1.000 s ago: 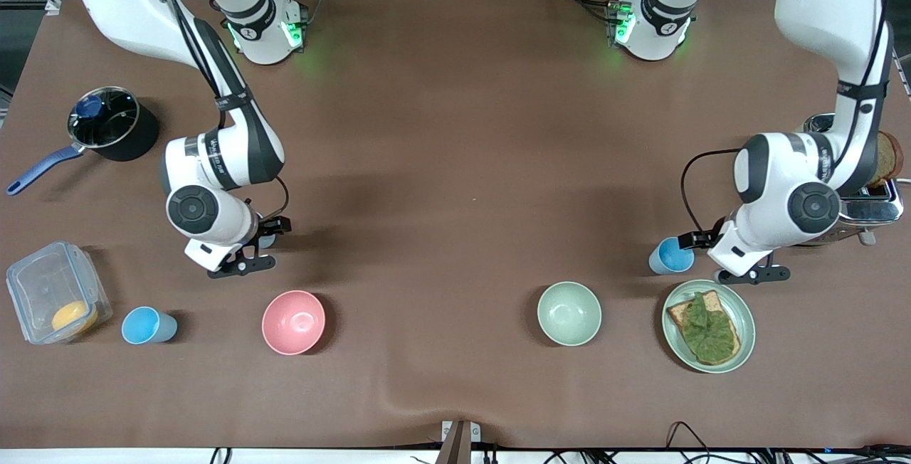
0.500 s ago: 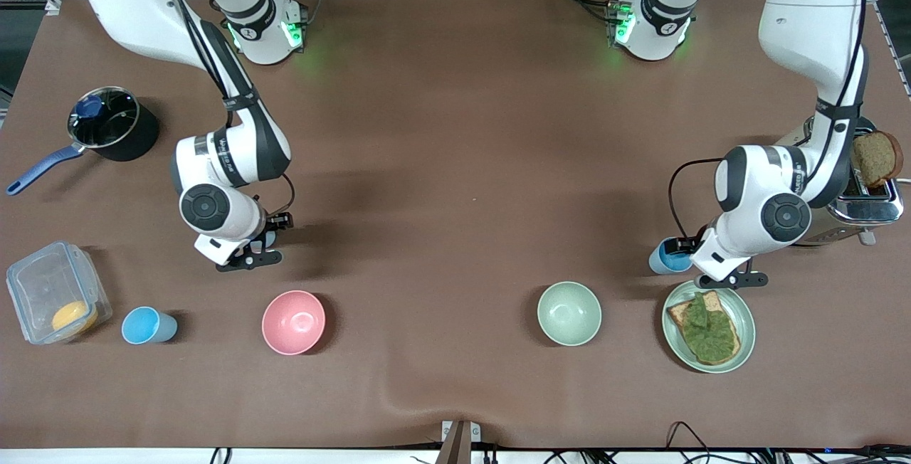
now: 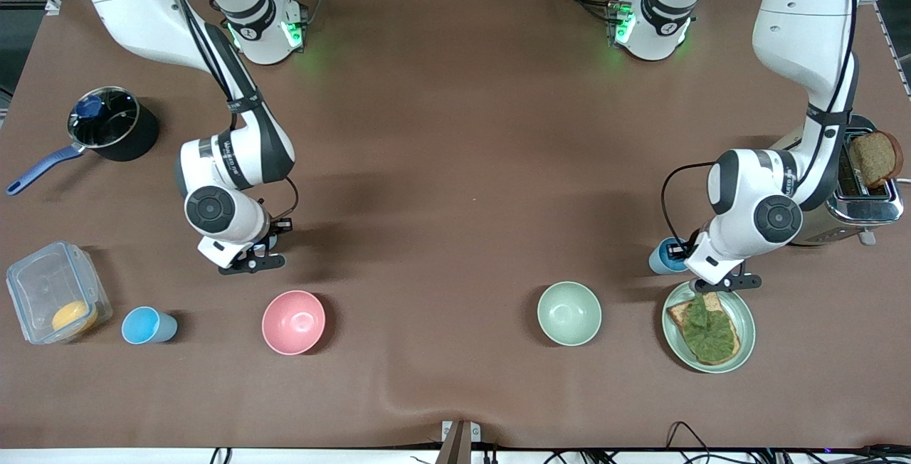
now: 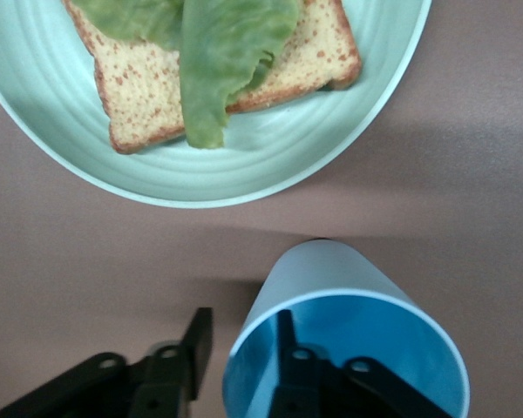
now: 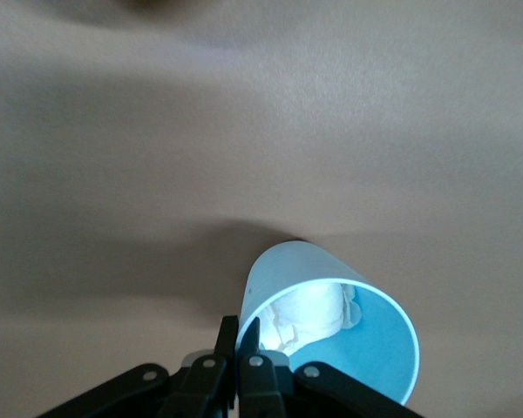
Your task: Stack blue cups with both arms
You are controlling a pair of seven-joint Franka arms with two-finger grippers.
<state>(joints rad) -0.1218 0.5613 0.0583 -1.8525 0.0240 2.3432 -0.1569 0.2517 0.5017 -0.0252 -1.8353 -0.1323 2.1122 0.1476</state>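
A blue cup [image 5: 331, 322] containing crumpled white material is clamped by its wall in the right gripper [image 5: 242, 348], one finger inside the rim and one outside. A second blue cup [image 4: 349, 348] is straddled at its rim by the left gripper [image 4: 244, 348], its fingers apart, beside a green plate [image 3: 744, 314] bearing toast and lettuce. A third blue cup [image 3: 146, 325] stands free near the right arm's end, next to a clear container [image 3: 43, 293] holding an orange item. A pink bowl [image 3: 293, 322] and a pale green bowl [image 3: 569, 313] are seen toward the front edge.
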